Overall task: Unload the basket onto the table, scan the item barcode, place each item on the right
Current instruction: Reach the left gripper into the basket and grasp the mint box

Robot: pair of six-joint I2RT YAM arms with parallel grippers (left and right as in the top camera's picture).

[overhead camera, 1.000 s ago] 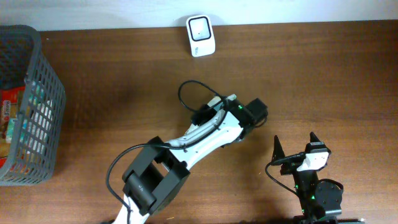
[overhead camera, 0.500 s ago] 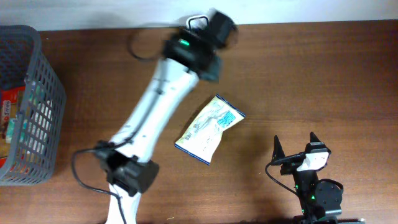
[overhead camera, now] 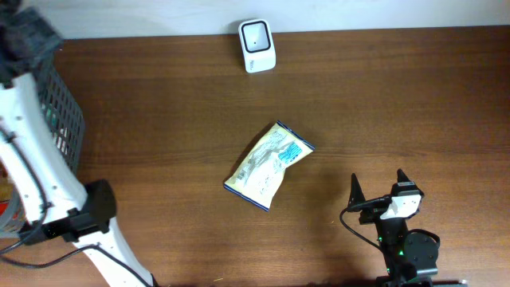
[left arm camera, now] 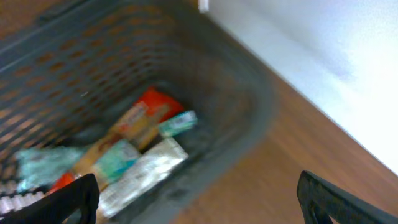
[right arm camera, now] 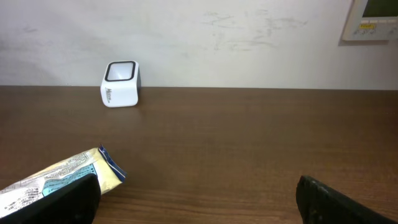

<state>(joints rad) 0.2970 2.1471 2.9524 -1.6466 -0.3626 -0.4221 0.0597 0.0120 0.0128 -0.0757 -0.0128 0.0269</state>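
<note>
Brown tabletop (overhead camera: 414, 96) holds the snack packet (overhead camera: 268, 166) at centre frame, below the barcode scanner (overhead camera: 257, 35); both jaws gape empty, left gripper (left arm camera: 196, 186) over the basket (overhead camera: 73, 119) upper left, right gripper (overhead camera: 377, 177) lower right, so the step looks like fetching, and gripping 1 item likely comes next

Overhead looks straight down on the desk (overhead camera: 398, 96). The left wrist view, blurred, peers down into the basket (left arm camera: 242, 106). The right wrist view sits low, facing the scanner (right arm camera: 121, 84), which overhead shares.
</note>
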